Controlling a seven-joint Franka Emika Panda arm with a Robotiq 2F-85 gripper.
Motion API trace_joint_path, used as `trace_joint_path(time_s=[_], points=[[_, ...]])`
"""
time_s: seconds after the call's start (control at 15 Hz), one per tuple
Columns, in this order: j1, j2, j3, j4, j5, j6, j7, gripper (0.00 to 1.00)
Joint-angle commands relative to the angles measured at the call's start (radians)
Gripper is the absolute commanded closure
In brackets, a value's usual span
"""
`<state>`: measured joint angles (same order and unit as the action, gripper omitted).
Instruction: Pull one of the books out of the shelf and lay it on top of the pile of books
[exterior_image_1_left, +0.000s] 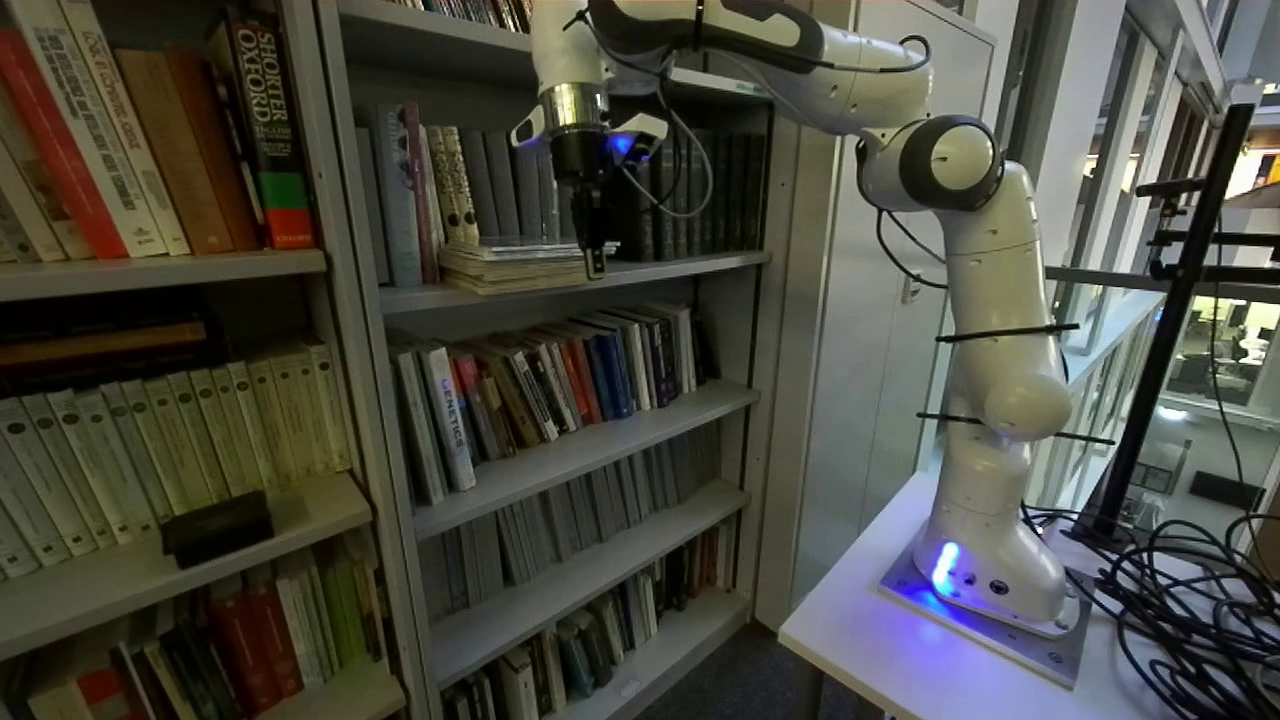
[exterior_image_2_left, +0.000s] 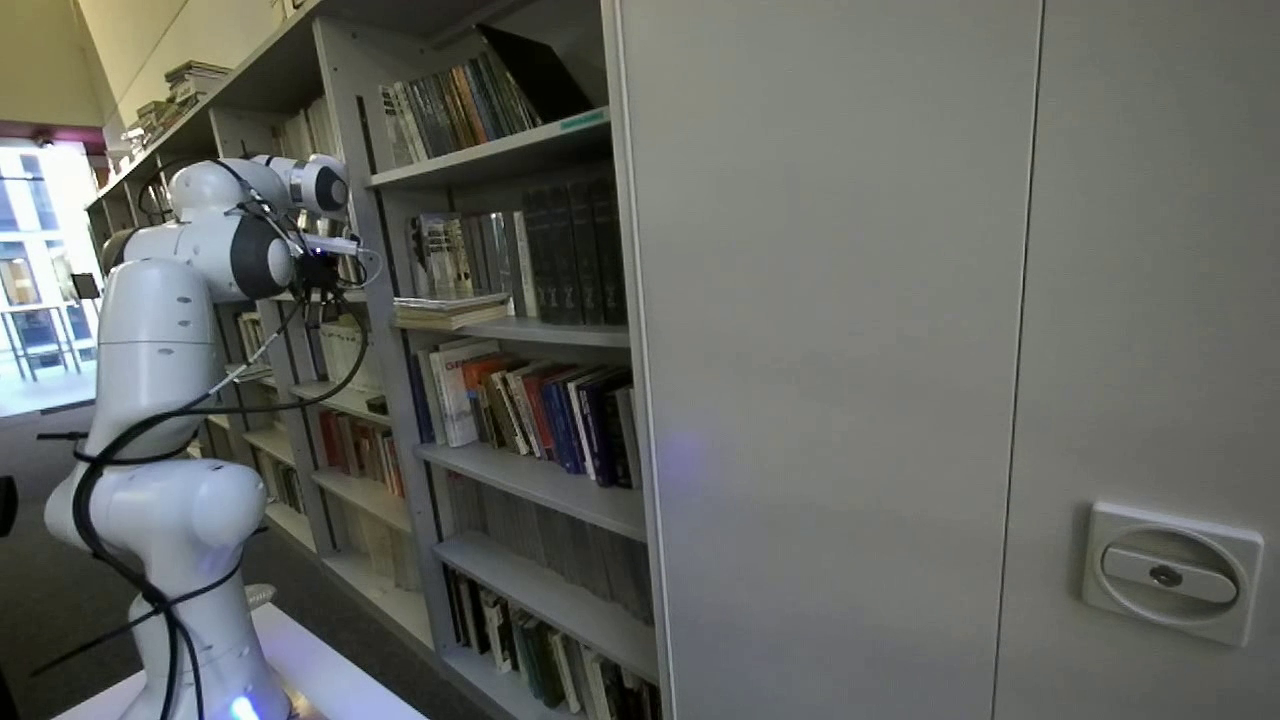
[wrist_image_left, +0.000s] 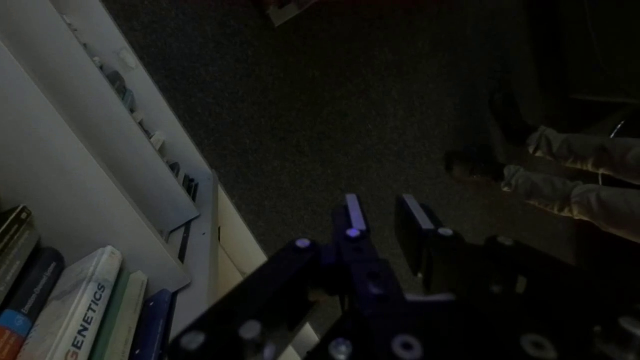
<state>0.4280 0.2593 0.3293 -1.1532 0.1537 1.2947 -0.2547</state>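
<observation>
The shelf (exterior_image_1_left: 620, 440) is a tall grey bookcase, also seen in an exterior view (exterior_image_2_left: 540, 482). The pile of books (exterior_image_1_left: 510, 270) lies flat at the front edge of one level and also shows here (exterior_image_2_left: 450, 310). My gripper (exterior_image_1_left: 595, 262) (exterior_image_2_left: 325, 310) points down in front of the shelf, apart from the pile. In the wrist view the gripper (wrist_image_left: 386, 215) is open and empty, with dark carpet between its fingers. A thin grey-brown book cannot be picked out and is hidden or out of view.
Upright books, one marked GENETICS (exterior_image_1_left: 452, 420), stand one level below the pile. Dark volumes (exterior_image_2_left: 575, 250) stand behind it. A neighbouring bookcase (exterior_image_1_left: 160, 265) adjoins. A cabinet door (exterior_image_2_left: 830, 350) flanks the shelf. A person's legs (wrist_image_left: 575, 195) show below right.
</observation>
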Motion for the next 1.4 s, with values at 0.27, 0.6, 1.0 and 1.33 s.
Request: trace_joint_path(time_s=[0.27,0.6,1.0,1.33], points=[[-0.052,-0.05,-0.037,-0.06,0.02,0.063,-0.006,0.26],[-0.19,-0.187,-0.154,-0.247,0.104,0.168,0.018,0.0],[-0.277,-0.329,-0.223,-0.494,0.159,0.134,0.051,0.0],[-0.272,-0.315,-0.217,-0.508,0.145,0.12,0.028,0.0]])
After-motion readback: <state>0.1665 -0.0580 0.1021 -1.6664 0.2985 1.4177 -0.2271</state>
